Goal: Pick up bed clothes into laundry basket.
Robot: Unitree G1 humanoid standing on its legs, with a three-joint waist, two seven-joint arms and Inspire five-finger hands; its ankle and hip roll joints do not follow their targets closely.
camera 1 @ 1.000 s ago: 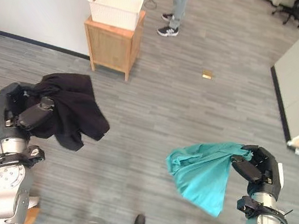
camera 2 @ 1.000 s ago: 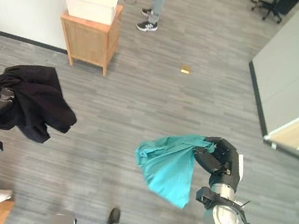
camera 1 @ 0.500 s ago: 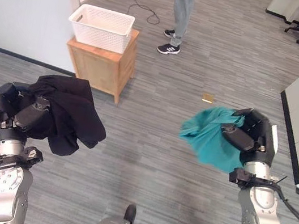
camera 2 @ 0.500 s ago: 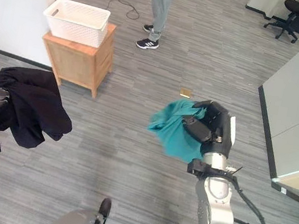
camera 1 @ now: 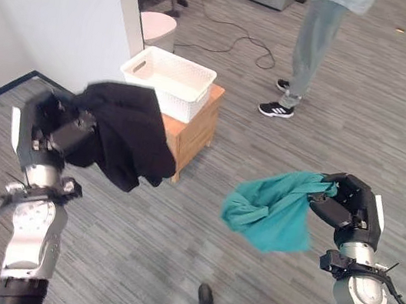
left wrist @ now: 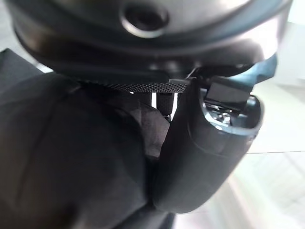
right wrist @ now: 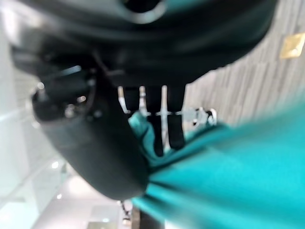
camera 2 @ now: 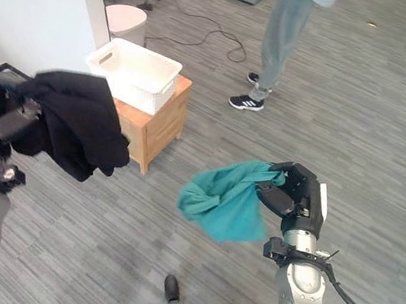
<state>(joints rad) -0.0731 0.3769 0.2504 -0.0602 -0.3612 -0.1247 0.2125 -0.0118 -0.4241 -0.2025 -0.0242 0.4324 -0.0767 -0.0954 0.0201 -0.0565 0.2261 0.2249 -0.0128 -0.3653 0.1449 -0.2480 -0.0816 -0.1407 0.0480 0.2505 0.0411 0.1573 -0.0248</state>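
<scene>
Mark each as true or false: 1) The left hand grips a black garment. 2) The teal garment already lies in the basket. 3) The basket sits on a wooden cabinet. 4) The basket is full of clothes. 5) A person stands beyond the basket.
1) True: the left hand is curled round the black garment.
2) False: the right hand holds the teal garment in the air.
3) True: the white basket rests on the wooden cabinet.
4) False: it looks empty.
5) True: a person stands there.
</scene>
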